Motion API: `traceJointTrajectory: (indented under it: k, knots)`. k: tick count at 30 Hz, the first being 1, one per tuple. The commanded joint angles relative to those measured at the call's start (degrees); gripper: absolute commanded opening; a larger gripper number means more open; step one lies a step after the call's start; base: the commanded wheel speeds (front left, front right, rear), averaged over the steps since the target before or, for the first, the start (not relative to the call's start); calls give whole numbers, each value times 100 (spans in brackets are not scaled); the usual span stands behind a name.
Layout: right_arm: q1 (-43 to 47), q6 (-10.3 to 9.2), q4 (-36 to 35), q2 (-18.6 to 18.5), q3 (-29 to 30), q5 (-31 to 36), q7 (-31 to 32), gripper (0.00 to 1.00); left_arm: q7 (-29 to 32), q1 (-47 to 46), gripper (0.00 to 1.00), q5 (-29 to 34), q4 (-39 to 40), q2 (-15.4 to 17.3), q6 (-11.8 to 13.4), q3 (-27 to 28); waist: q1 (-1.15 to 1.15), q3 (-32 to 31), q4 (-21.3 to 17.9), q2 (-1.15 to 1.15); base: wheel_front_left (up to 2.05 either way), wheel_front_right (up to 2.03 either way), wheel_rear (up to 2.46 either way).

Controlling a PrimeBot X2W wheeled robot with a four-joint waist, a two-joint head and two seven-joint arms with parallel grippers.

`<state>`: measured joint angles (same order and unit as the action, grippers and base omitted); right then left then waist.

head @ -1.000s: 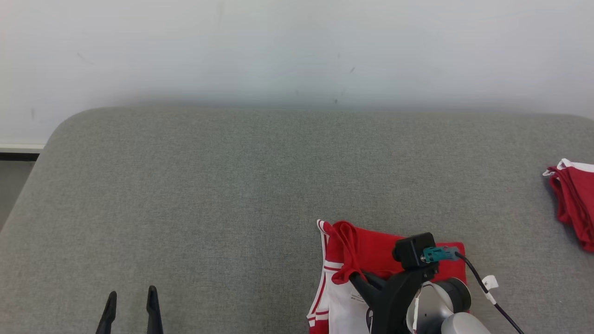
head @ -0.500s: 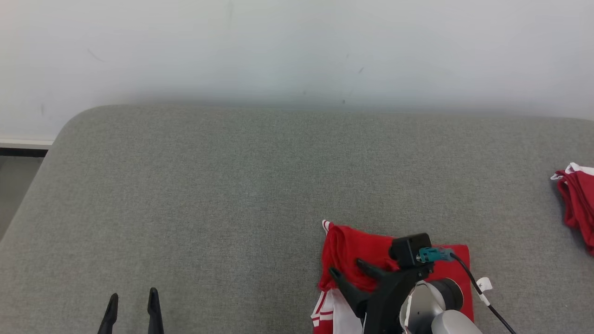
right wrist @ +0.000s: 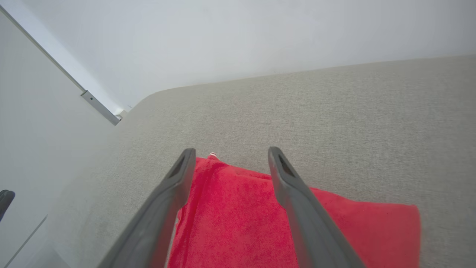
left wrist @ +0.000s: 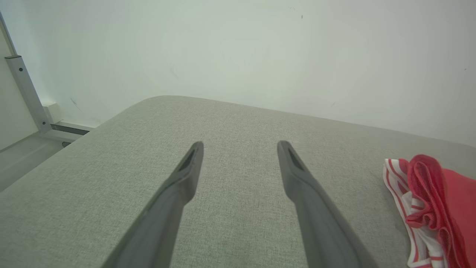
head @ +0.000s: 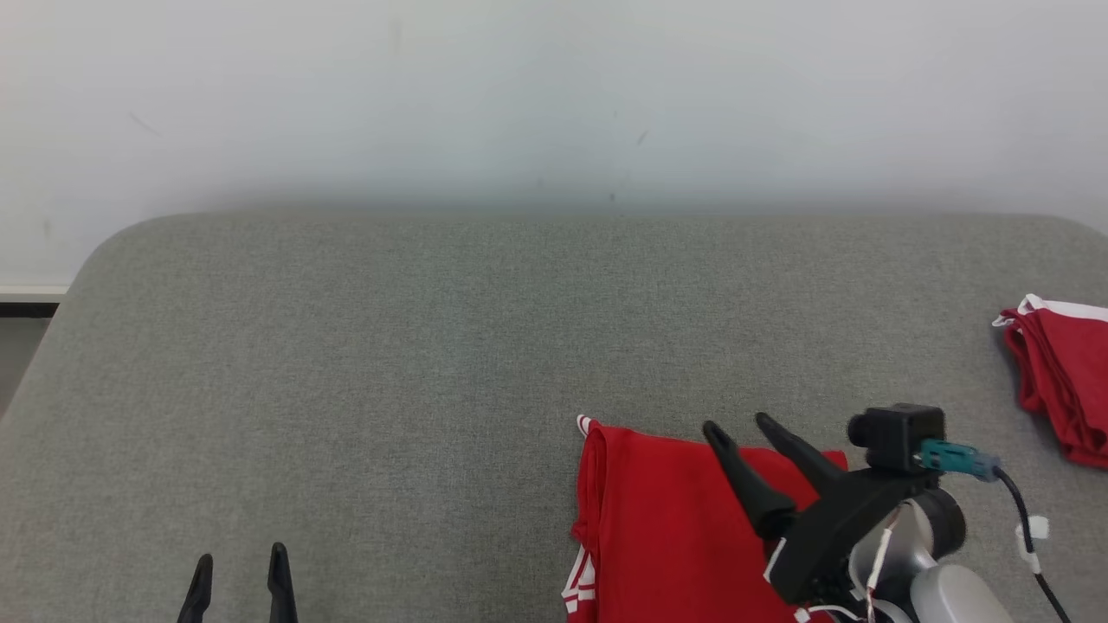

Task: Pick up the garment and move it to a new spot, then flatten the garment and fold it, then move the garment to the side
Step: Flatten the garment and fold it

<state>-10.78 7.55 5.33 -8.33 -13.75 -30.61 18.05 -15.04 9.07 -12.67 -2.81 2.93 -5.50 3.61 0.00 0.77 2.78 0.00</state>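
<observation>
Right gripper (head: 740,426): fingers spread, holding nothing, over the far edge of the red garment (head: 658,519), which lies at 5 o'clock on the grey padded surface (head: 389,346). Left gripper (head: 241,561): parted, empty, at 7 o'clock. Second red cloth (head: 1060,381) at 3 o'clock

Most of the grey pad (head: 389,346) is open fabric: the whole left half and the back strip up to the white wall (head: 554,86), so loads of room to swing through. My left gripper (head: 241,555) has bare pad ahead of it. In the way: the red garment (head: 666,519) lying flat at near right, with my right gripper (head: 737,421) over it, and another red bundle (head: 1060,381) at the far right edge. Bare lane between those two.
</observation>
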Motion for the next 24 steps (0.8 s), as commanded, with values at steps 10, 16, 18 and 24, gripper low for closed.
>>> traceJointTrajectory:
  k: [10, 16, 18, 24]
  knots:
    - [870, -16, 20, -188, 873, 1159, -1056, 100, -14, -52, 100, -61, 12, -9, 23, -58, 0, 71, -61, 0, 0, 0, 0]
    - [1284, -17, 188, -42, 1172, 1585, -2313, 100, -14, 5, 100, -94, -4, -9, 41, -2, 0, -26, -106, 0, 0, 0, 0]
    - [1406, -17, 263, -15, 1222, 1675, -2674, 100, -14, 45, 100, -96, 10, -9, 57, 39, 0, -89, -134, 0, 0, 0, 0]
    - [1572, -17, 428, -91, 1181, 1849, -3187, 100, -14, 151, 100, -71, -19, -9, 124, 117, 0, -216, -280, 0, 0, 0, 0]
